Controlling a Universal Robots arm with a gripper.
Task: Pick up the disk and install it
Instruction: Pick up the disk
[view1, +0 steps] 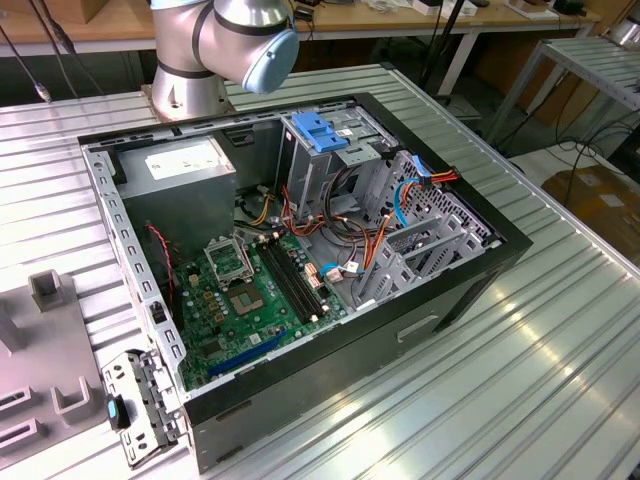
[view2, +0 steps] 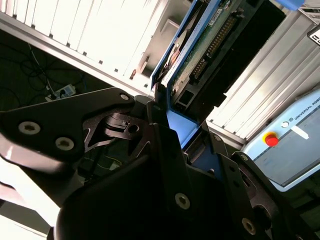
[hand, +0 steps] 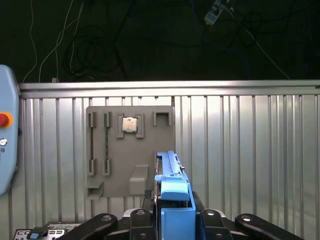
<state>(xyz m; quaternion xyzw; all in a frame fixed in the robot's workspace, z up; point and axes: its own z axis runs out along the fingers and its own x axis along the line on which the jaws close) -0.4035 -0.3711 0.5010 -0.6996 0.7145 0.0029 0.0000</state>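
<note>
Clamping one disk edge-on, one pincer faces one grey tray; one open computer case.

The case lies on the table, the fixture plate at the exterior view's left (the disk in the gripper).

The open computer case is free from above over the motherboard. The drive cage is hemmed in: the power-supply box stands near it and orange and blue cables crowd its side. In the first wrist view the tool, clamped on the disk, faces bare desk, where a grey fixture plate lies flat.
</note>
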